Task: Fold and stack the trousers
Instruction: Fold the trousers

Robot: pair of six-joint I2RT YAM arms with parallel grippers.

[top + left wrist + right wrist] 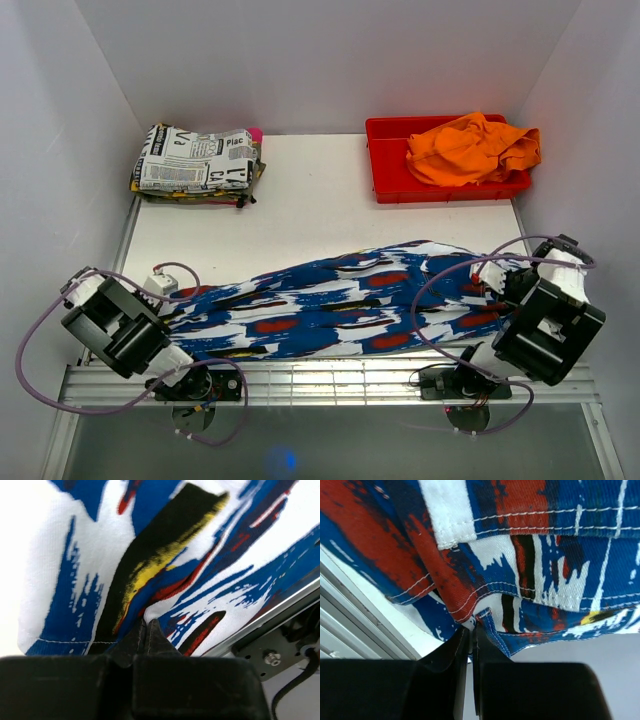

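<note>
Red bin (385, 185), far right corner of the surface (300, 210), holds an orange cloth (470, 150). Left hand (146, 624) and right hand (471, 630) each clamp the trousers (340, 305).

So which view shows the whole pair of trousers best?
Top external: the trousers lie stretched out there, visible end to end. The left wrist view shows only a hemmed patch pinched in the left claw. The right wrist view shows only seamed cloth pinched in the right claw.
</note>
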